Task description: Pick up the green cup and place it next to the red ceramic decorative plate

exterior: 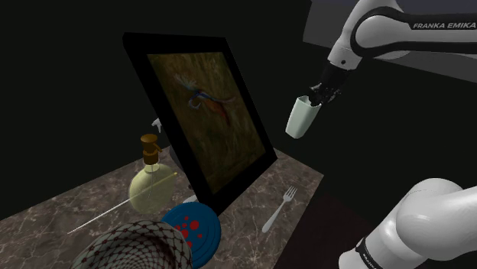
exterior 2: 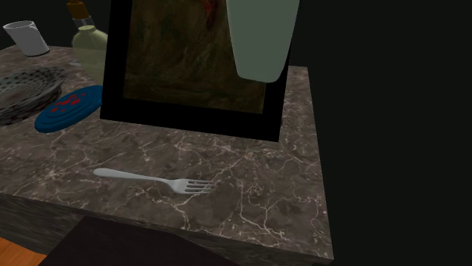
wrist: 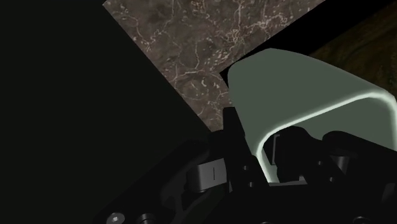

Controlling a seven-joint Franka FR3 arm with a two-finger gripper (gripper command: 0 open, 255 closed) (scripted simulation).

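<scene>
A dark marble table (exterior: 76, 202) carries everything, and a large black-framed picture (exterior: 202, 115) stands leaning on it near the middle. In the shoulder view the white arm (exterior: 382, 30) reaches in from 2 o'clock of the frame. A woven basket (exterior: 134, 248) sits at 7 o'clock of the frame, with a blue plate with red spots (exterior: 197, 229) just beside it at the frame's lower corner. A yellowish round bottle (exterior: 151, 187) with a brown stopper stands at 8 o'clock of the frame, close to its edge. The pale green cup (exterior: 303, 116) hangs in the air at 3 o'clock of the frame, off the table and well apart from the plate, its mouth up and a little tilted. The black gripper (exterior: 319, 93) is clamped on the cup's rim, and the wrist view shows one finger (wrist: 232, 127) pressed on the outside of the wall. A pale fork (exterior: 277, 210) lies flat on the marble at 5 o'clock of the frame. In the second exterior view a small white cup (exterior 2: 29, 36) stands at 10 o'clock of the plate
</scene>
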